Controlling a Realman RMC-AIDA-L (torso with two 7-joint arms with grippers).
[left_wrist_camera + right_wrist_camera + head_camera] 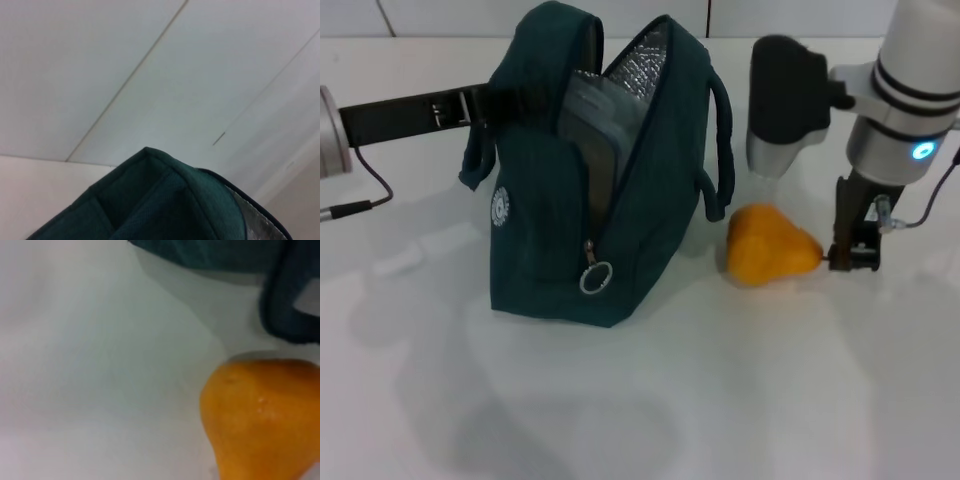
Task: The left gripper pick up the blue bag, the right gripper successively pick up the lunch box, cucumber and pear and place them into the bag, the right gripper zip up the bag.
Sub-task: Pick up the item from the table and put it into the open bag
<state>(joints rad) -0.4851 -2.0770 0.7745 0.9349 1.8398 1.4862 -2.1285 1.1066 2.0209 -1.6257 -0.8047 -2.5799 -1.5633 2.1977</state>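
One pear (770, 257) left on table (740, 400), just beside blue bag (595, 170), touching right gripper (853, 255) on its bag-ward side, narrow end toward claw; grip state unclear. Left gripper (480, 105) at bag's top, hold unclear

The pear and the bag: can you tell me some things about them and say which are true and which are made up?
1. The pear lies on the table. True.
2. The pear is already inside the bag. False: it lies outside, on the side of the right gripper.
3. The bag is zipped shut. False: its top gapes open and the silver lining shows.
4. The right gripper is down beside the pear. True.
5. The left gripper is at the bag's upper edge. True.
6. The bag lies flat. False: it stands upright.
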